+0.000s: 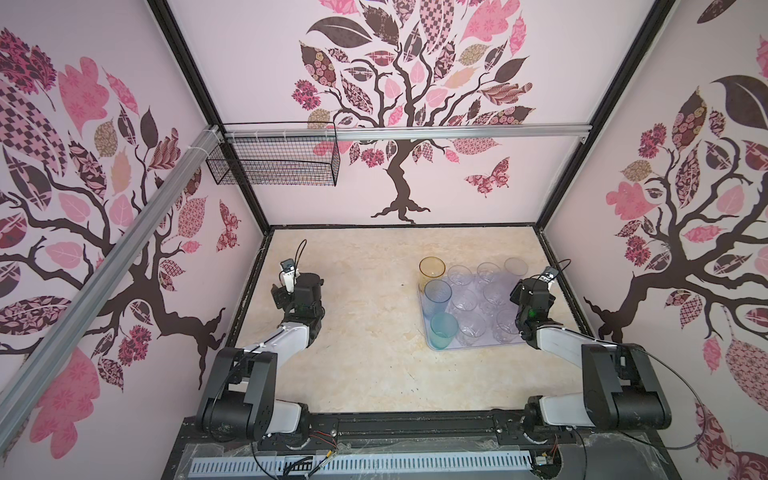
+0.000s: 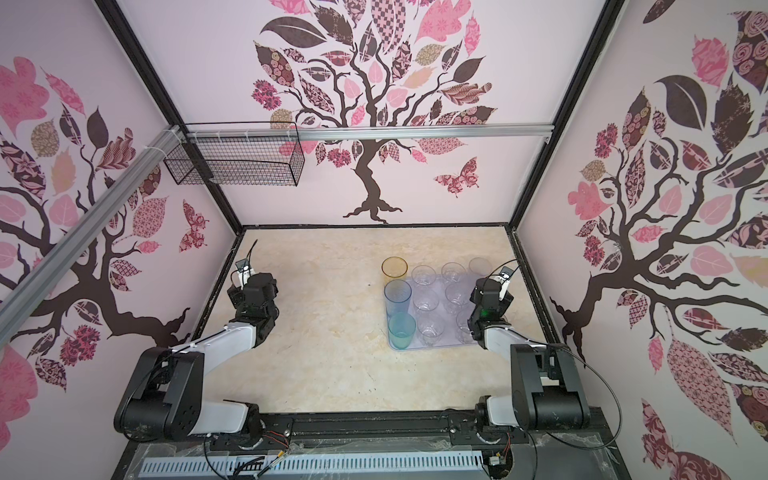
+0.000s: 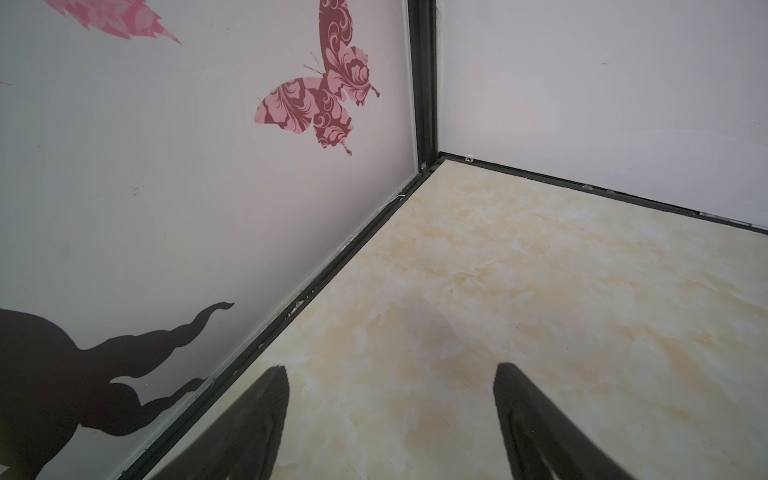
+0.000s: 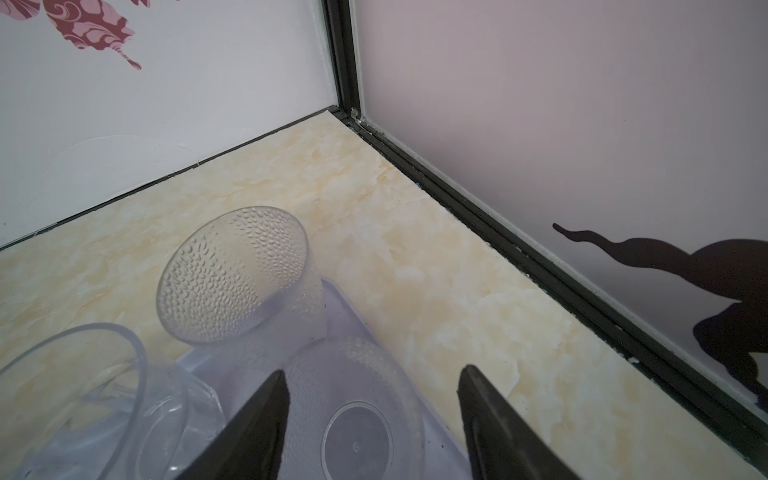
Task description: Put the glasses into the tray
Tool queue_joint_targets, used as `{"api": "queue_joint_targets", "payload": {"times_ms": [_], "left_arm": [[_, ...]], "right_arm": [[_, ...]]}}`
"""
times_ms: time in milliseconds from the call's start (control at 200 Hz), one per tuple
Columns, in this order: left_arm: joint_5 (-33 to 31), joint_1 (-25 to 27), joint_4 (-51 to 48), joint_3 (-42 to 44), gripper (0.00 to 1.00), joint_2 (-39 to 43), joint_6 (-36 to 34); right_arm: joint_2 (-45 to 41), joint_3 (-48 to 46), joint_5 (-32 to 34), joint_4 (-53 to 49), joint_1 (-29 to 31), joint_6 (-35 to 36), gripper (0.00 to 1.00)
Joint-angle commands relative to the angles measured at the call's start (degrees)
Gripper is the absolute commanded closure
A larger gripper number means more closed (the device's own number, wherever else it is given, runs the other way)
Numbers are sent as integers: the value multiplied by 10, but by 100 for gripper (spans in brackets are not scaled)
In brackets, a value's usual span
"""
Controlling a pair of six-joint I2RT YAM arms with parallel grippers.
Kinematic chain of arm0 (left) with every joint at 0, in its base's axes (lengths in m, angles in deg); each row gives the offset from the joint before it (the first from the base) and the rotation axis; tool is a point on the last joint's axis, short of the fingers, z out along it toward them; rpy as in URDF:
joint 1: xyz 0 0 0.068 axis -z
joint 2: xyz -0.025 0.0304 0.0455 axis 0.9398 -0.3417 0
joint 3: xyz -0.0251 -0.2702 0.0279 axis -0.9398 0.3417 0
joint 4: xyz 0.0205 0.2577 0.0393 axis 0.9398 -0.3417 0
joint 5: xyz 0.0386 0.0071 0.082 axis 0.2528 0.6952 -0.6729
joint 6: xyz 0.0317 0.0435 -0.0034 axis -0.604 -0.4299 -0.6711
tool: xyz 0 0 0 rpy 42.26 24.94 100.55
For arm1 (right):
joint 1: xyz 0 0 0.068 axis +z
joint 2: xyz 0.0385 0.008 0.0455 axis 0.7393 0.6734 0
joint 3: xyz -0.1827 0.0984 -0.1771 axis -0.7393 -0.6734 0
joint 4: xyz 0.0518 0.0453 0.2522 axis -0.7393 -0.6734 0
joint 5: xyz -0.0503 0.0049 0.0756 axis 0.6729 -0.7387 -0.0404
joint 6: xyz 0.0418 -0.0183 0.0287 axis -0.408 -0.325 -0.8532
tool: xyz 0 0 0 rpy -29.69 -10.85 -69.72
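The pale-lavender tray (image 1: 478, 347) lies right of the table's middle in both top views. Along its left side stand an amber glass (image 1: 432, 270), a blue glass (image 1: 437, 297) and a teal glass (image 1: 444, 330), and several clear glasses (image 1: 465, 299) fill the rest. My right gripper (image 4: 374, 374) hangs open over the tray's far right part. Its fingers stand wider than a clear dimpled glass (image 4: 357, 436) below and do not touch it. Another dimpled glass (image 4: 237, 274) stands in the tray's corner (image 4: 338, 303). My left gripper (image 3: 390, 370) is open and empty over bare table by the left wall.
A black wire basket (image 1: 274, 160) hangs from the rail at the back left, high above the table. The right wall and its black frame strip (image 4: 540, 257) run close beside the right gripper. The left wall's strip (image 3: 332, 266) is near the left gripper.
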Motion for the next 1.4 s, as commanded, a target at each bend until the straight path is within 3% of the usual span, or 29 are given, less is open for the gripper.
{"api": "queue_joint_targets", "payload": {"times_ms": [0, 140, 250, 310, 380, 520, 730, 1250, 1395], "left_arm": [[31, -5, 49, 46, 19, -12, 3], [29, -17, 78, 44, 18, -36, -15], [79, -40, 150, 59, 18, -68, -4], [86, -40, 103, 51, 19, -53, 6], [94, -39, 154, 74, 19, -53, -6], [97, -38, 135, 64, 18, -56, -5], [104, -41, 126, 59, 17, -58, -2], [152, -55, 89, 29, 9, -76, -5], [208, -63, 112, 44, 9, -73, -17]], "right_arm": [[18, -10, -4, 36, 1, 11, 33], [30, -18, -14, 70, 2, 44, 33], [29, -20, -28, 75, 1, 52, 33], [26, -32, -26, 94, 1, 54, 33], [15, -43, -27, 100, 1, 34, 33], [12, -57, -43, 131, 1, 19, 33], [33, -92, -75, 235, 1, 41, 33], [34, -126, -135, 301, 1, 67, 31], [43, -134, -160, 327, 1, 78, 30]]}}
